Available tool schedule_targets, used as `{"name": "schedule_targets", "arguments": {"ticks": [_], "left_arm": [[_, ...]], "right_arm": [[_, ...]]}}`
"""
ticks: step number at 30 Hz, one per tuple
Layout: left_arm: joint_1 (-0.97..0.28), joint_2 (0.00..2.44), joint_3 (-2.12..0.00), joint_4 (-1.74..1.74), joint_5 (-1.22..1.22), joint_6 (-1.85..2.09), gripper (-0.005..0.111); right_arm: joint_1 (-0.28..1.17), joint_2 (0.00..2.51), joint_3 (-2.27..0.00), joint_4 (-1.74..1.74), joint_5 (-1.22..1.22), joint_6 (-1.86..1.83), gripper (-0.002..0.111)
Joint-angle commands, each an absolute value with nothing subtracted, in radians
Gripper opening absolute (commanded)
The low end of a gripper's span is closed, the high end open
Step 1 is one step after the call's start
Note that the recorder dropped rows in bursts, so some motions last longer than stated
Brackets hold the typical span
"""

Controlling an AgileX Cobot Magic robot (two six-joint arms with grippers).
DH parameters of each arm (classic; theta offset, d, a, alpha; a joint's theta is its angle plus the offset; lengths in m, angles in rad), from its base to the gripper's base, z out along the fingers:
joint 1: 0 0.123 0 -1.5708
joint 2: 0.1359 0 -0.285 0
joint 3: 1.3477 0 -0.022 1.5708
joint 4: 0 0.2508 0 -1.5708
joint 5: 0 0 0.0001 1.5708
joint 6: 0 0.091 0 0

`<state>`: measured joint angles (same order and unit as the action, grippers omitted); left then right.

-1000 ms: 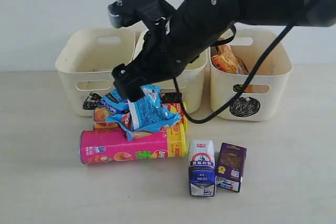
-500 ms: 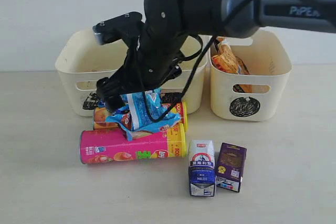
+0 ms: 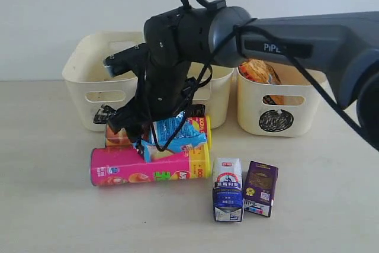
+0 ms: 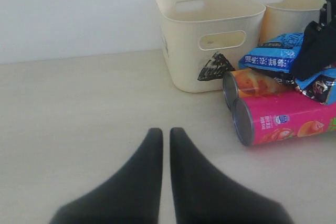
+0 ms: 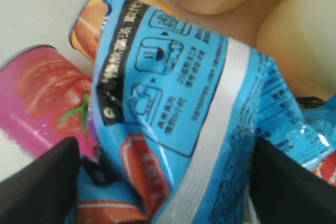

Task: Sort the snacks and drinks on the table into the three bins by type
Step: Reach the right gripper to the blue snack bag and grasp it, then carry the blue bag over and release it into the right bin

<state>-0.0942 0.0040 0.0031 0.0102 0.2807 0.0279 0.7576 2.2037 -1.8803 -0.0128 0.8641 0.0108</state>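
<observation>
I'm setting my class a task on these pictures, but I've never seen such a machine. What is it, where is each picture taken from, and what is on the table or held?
It is a robot with two arms, each ending in a two-fingered gripper with a camera at the wrist. The wide picture comes from a separate camera watching the table. There the right arm reaches over a blue bag lying on a pink can and a yellow-orange can. Two drink cartons, a white-blue carton and a purple carton, stand nearby. Behind are three cream bins; the circle-marked bin holds an orange bag. The right wrist picture shows the right gripper open, fingers either side of the blue bag. The left wrist picture shows the left gripper shut and empty.
</observation>
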Motion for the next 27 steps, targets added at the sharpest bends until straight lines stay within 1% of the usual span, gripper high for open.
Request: {"name": "schedule_targets", "arguments": {"ticks": [1, 2, 3, 4, 19, 20, 22, 23, 27], "left_arm": [[-0.091, 0.000, 0.000, 0.013, 0.278, 0.019, 0.004], [-0.091, 0.000, 0.000, 0.013, 0.278, 0.019, 0.004], [-0.091, 0.000, 0.000, 0.013, 0.278, 0.019, 0.004], [-0.091, 0.000, 0.000, 0.013, 0.278, 0.019, 0.004], [-0.091, 0.000, 0.000, 0.013, 0.278, 0.019, 0.004], [-0.091, 0.000, 0.000, 0.013, 0.278, 0.019, 0.004], [-0.091, 0.000, 0.000, 0.013, 0.278, 0.019, 0.004], [-0.091, 0.000, 0.000, 0.013, 0.278, 0.019, 0.004], [-0.091, 0.000, 0.000, 0.013, 0.278, 0.019, 0.004]], "right_arm": [[0.756, 2.223, -1.878, -0.040, 0.901, -0.014, 0.049], [0.756, 2.221, -1.878, -0.049, 0.903, -0.014, 0.035], [0.756, 2.216, -1.878, -0.057, 0.908, -0.014, 0.017], [0.756, 2.211, -1.878, -0.065, 0.912, -0.019, 0.002], [0.756, 2.021, -1.878, -0.086, 0.986, -0.053, 0.001], [0.756, 2.021, -1.878, -0.063, 1.002, -0.073, 0.001], [0.768, 2.021, -1.863, 0.176, 1.092, -0.320, 0.001], [0.777, 2.021, -1.861, 0.230, 1.110, -0.369, 0.001], [0.788, 1.999, -1.861, 0.190, 1.090, -0.372, 0.001]]}}
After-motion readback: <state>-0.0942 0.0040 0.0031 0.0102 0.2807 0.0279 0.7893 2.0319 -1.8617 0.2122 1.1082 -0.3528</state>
